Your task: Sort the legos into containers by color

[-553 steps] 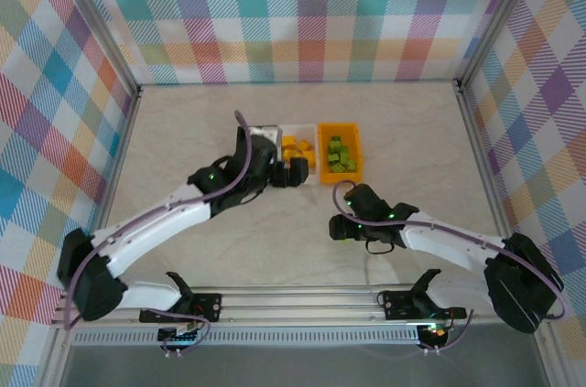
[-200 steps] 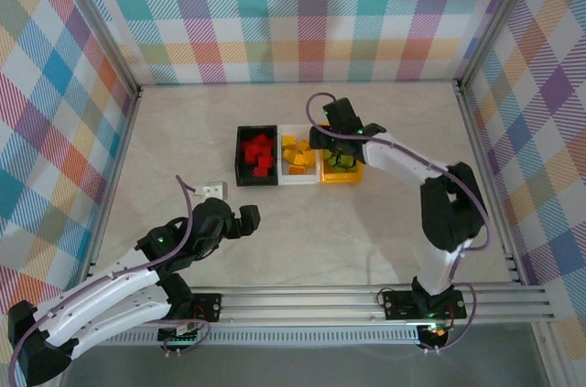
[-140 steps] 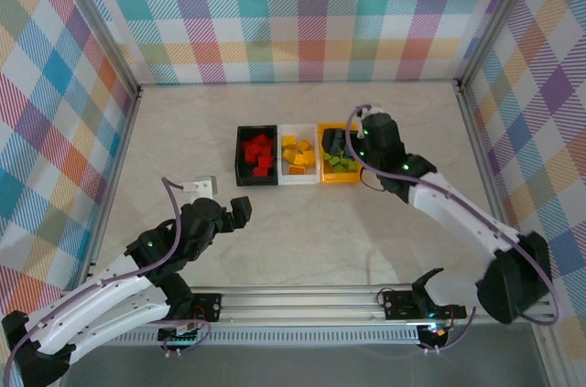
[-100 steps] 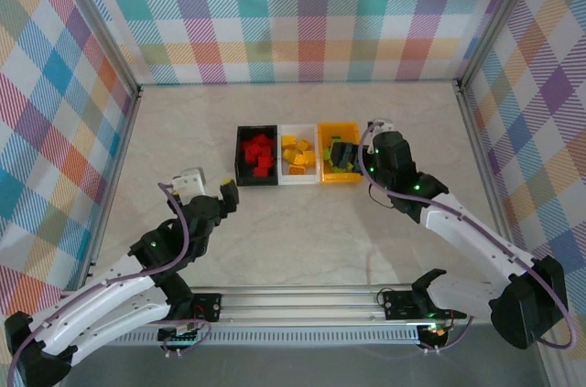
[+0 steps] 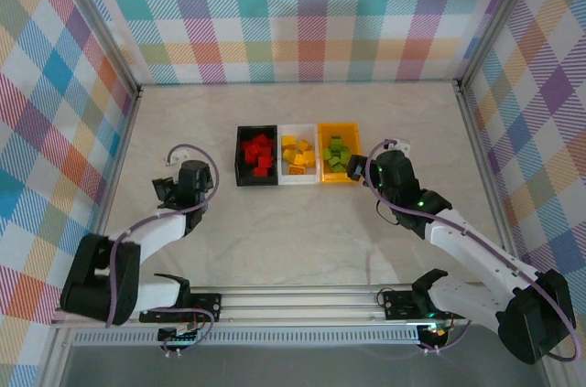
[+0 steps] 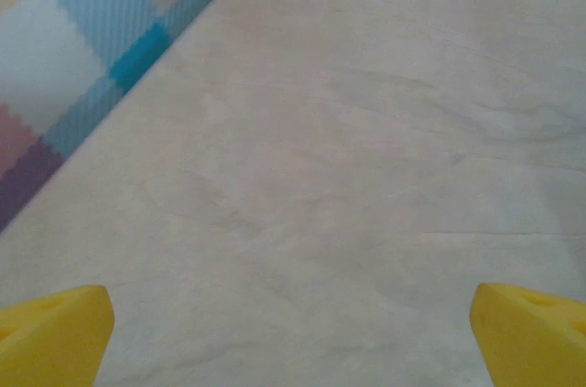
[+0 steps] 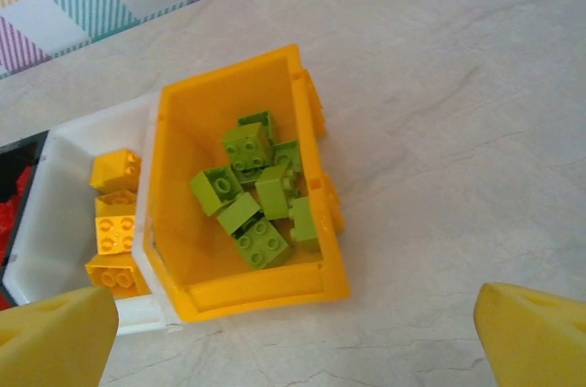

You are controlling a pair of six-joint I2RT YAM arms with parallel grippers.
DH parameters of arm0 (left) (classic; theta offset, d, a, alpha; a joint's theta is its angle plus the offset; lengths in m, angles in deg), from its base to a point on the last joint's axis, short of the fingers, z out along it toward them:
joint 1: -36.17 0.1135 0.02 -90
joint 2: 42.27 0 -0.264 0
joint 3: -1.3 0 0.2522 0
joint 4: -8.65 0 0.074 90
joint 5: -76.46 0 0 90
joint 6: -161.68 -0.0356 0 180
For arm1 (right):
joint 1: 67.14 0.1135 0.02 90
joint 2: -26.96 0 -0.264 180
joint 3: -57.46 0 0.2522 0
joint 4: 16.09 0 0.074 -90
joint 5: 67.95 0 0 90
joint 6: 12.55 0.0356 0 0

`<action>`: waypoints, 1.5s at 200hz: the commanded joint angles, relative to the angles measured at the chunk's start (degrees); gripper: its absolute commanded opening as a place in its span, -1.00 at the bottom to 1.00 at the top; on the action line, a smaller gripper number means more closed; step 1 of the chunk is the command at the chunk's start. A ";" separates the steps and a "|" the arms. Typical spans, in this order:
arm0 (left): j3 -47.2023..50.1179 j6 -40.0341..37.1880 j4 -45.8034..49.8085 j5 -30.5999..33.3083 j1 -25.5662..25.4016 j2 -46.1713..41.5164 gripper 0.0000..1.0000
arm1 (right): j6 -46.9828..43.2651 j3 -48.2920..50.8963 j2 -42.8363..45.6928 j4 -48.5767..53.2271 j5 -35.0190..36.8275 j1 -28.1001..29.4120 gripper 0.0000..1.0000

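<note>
I see a pale marbled table (image 5: 302,241) boxed on three sides by pastel plaid walls (image 5: 302,12). Metal posts (image 5: 96,26) stand at its far corners and a metal rail (image 5: 302,299) runs along its near edge. The light is even.

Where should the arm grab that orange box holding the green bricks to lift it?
Probably the far short wall of the orange box, from straight above, jaws straddling it. It is thin and upright, with bare floor inside and bare table outside; the green bricks crowd the other end, and the white box blocks one long side.
</note>
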 commanded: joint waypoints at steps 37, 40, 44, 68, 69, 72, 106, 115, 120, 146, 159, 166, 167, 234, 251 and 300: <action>-0.64 -8.04 -20.13 -12.09 1.48 12.10 1.00 | -5.34 4.92 1.67 -3.91 3.38 -0.50 0.99; -0.99 -7.87 -20.07 -12.80 1.99 12.49 1.00 | -5.40 5.30 1.73 -4.44 3.27 -0.50 0.99; -1.61 -7.74 -19.14 -13.22 2.33 12.66 1.00 | -5.64 5.74 1.86 -5.16 3.08 -0.60 0.99; 1.51 -7.58 -23.69 -17.42 3.57 12.03 0.99 | -7.25 7.55 2.04 -8.50 2.46 -0.96 0.99; 1.69 -7.53 -23.97 -18.11 3.75 12.09 1.00 | -7.36 7.55 2.05 -8.62 2.39 -0.96 0.99; 2.38 -7.21 -25.08 -19.59 4.51 12.37 1.00 | -7.69 7.72 2.04 -8.78 2.41 -1.04 1.00; 2.08 -7.22 -26.10 -28.29 7.32 14.64 1.00 | -11.70 7.34 3.33 -9.05 3.27 -2.07 0.99; 2.30 -7.13 -27.20 -28.25 7.29 14.81 1.00 | -13.18 7.36 4.03 -9.47 3.44 -2.41 0.99; 2.44 -7.27 -27.17 -28.12 7.30 14.62 1.00 | -14.32 7.45 4.49 -9.88 3.70 -2.65 0.99; 2.52 -6.75 -27.24 -27.02 7.40 14.50 1.00 | -26.55 10.77 5.91 -20.27 7.07 -5.33 0.99; 2.57 -6.72 -27.06 -27.02 7.39 14.46 1.00 | -30.54 12.29 6.41 -23.85 8.55 -8.36 0.99; 2.49 -6.72 -26.77 -27.10 7.41 14.37 1.00 | -31.73 12.79 6.45 -24.83 8.19 -11.08 1.00; 2.53 -6.70 -26.74 -27.13 7.42 14.35 1.00 | -31.90 12.86 6.49 -24.96 7.98 -11.51 1.00; 2.35 -6.68 -26.62 -27.15 7.39 14.52 1.00 | -29.50 20.41 -5.70 -43.06 -13.94 -30.04 0.99; 2.36 -6.68 -26.61 -27.15 7.41 14.59 1.00 | -29.80 20.42 -12.43 -48.71 -14.31 -29.99 1.00; 2.38 -6.62 -26.64 -27.23 7.39 14.53 1.00 | -30.21 17.25 -25.70 -56.75 -19.08 -30.45 0.99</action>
